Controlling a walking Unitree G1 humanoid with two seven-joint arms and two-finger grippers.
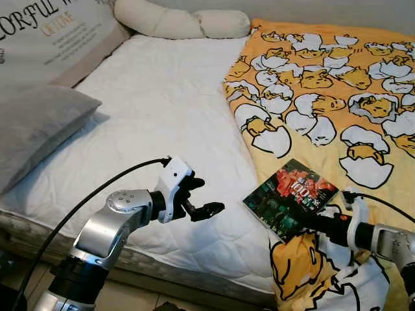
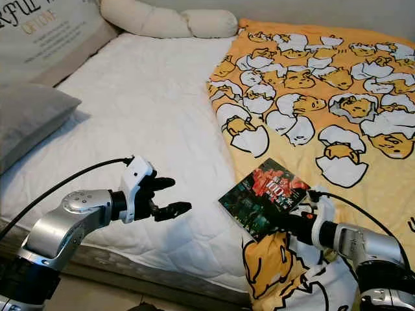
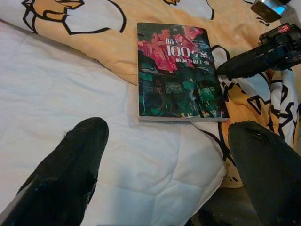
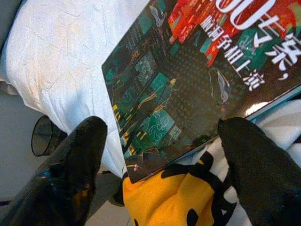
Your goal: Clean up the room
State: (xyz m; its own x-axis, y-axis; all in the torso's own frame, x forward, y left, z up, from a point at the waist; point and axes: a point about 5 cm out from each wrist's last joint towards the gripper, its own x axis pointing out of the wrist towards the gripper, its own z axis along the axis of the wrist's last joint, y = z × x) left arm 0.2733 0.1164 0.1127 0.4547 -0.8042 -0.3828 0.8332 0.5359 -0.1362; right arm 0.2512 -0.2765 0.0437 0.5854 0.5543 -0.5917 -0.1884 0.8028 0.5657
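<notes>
- Hovering over the near edge of the bed, the right gripper (image 2: pixel 288 220) has its two black jaws spread apart, one to each side of the near corner of a book (image 2: pixel 262 194); whether either jaw touches the cover cannot be told.
- The book is a flat, glossy paperback with a dark green and red cover and white printed characters; it lies straight ahead of the right jaws, half on the blanket (image 2: pixel 324 123) and half on the mattress (image 2: pixel 149 116).
- The left gripper (image 1: pixel 206 197) is held over the mattress edge on its silver arm, a black cable looping back from its white wrist housing; its jaws are spread too, with nothing between them, and the book lies ahead of them and toward the right gripper.
- Below the right jaws, in the right wrist view, a dark mesh bin (image 4: pixel 44 136) stands on the floor beside the bed.
- The blanket is soft, yellow-orange cloth printed with cartoon yolks in cracked white eggshells; it drapes over the bed edge under the right arm and runs away beyond the book.
- The mattress cover is white and quilted in a diamond stitch.
- Farther off, on the left gripper's side, a plump grey pillow (image 1: pixel 35 126) lies.
- Beyond it leans a printed cushion (image 1: pixel 58 35) with lettering.
- At the far end a cream bolster (image 1: pixel 181 23), long and rounded, lies across the bed.
</notes>
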